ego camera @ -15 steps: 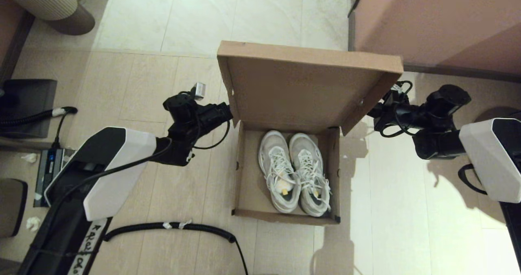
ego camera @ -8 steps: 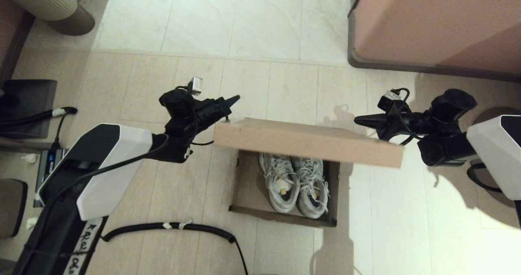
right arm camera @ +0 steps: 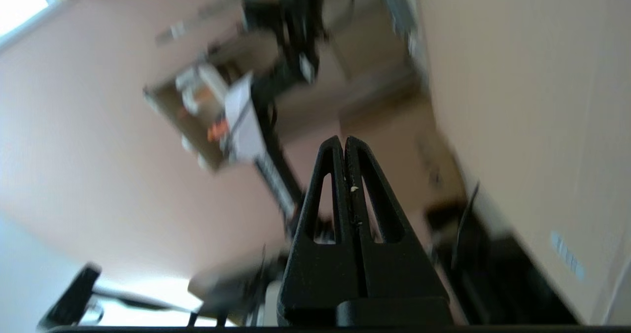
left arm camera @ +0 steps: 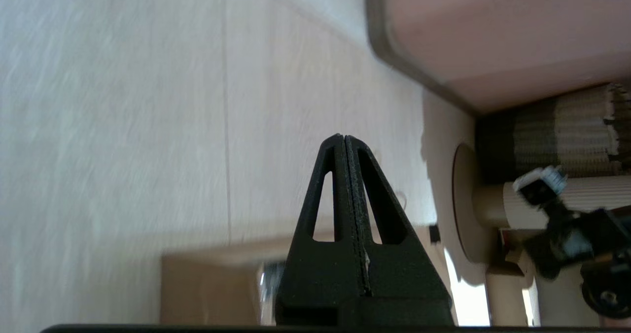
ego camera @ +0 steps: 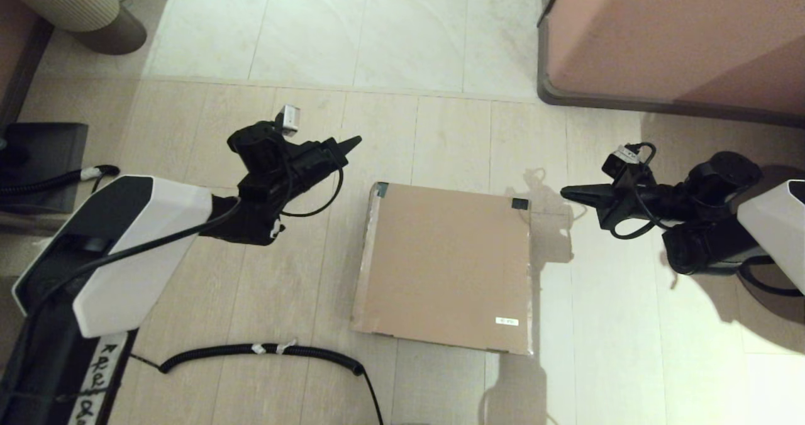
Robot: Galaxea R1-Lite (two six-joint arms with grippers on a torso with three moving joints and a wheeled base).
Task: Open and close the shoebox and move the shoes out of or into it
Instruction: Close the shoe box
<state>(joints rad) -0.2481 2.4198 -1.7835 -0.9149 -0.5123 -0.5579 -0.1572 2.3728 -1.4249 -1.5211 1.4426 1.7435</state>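
On the floor, center of head view, shoebox (ego camera: 443, 264) sits w/ lid flat down, black tape at both far corners, white label near the 5 o'clock corner. Left gripper (ego camera: 353, 142) hovers off its 10 o'clock corner, fingers pressed together, holding nothing. Right gripper (ego camera: 566, 192) at approx. 2 o'clock, likewise pinched together, clear of the box.

A black curly cord (ego camera: 264, 350) lies on the floor (ego camera: 377, 54). A big pink cabinet (ego camera: 679, 35) stands at the far right. A ribbed bin (ego camera: 75, 4) sits at the far left, with a dark box (ego camera: 41, 161) nearer.
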